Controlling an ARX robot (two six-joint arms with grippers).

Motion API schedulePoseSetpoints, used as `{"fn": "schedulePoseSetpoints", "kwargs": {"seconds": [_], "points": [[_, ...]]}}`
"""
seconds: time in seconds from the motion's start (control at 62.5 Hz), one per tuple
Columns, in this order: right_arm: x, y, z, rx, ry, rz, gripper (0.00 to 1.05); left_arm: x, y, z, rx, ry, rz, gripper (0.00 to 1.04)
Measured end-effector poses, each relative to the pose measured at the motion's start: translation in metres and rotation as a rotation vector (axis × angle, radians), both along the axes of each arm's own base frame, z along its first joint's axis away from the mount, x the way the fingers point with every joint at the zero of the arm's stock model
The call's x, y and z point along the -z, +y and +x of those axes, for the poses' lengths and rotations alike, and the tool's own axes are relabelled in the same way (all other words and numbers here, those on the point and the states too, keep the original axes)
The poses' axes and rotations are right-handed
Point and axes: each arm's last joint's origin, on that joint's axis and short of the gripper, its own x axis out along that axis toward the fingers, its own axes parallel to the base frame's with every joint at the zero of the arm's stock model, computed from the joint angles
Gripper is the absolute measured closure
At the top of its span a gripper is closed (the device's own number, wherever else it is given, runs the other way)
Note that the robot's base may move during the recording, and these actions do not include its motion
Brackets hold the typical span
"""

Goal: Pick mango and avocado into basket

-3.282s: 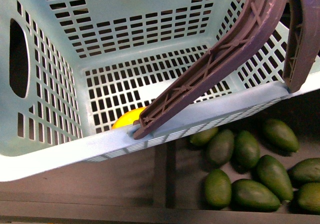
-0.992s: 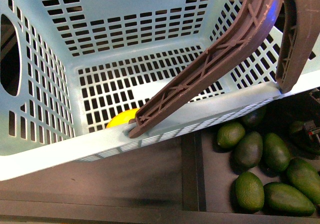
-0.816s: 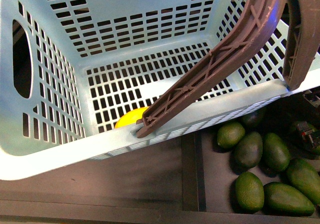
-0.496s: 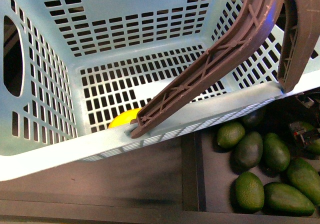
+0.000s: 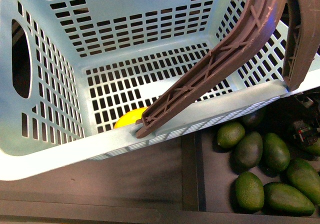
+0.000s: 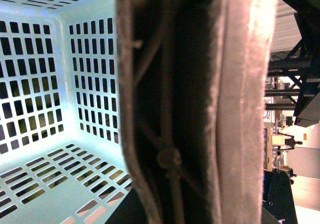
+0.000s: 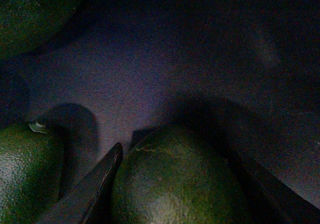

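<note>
Mango is already in the basket, on the slotted floor tight against the near wall, half hidden by the rim. The avocado is not in yet. It lies in the dark bin beside the basket with the other avocados. The right gripper is down over it with its fingers spread to either side and close against the skin; can't tell if they are pressing. Risks: the skin is smooth and rounded, so a grip that is off-centre or near the narrow end would likely let it squirt out or roll. A neighbour avocado sits just beside one finger, so it could get nudged or block the closing. On the carry over, the brown handle leans across the opening and the near wall is high; a low lift could clip either one and knock the fruit loose. The left gripper isn't visible, so its state can't be told. The left wrist view is filled by the handle.
</note>
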Motion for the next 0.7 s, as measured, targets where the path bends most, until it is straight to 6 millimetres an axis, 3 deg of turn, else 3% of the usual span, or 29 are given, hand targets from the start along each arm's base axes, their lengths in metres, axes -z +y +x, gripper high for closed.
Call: {"fn": "schedulePoseSetpoints", "kwargs": {"seconds": [0.16,0.336,0.56,0.704], "points": [[-0.001,-0.003,-0.006,0.02,-0.01,0.013,0.5,0.0,0.0,0.0,-0.001,0.0,0.0,0.91],[-0.017,-0.009,-0.021,0.049,-0.054,0.046,0.5,0.0,0.0,0.0,-0.003,-0.001,0.001,0.91],[-0.079,-0.024,-0.039,0.098,-0.233,0.085,0.5,0.0,0.0,0.0,-0.001,0.0,0.0,0.91],[-0.133,-0.025,-0.059,0.137,-0.396,0.135,0.5,0.0,0.0,0.0,-0.001,-0.001,0.001,0.91]]}}
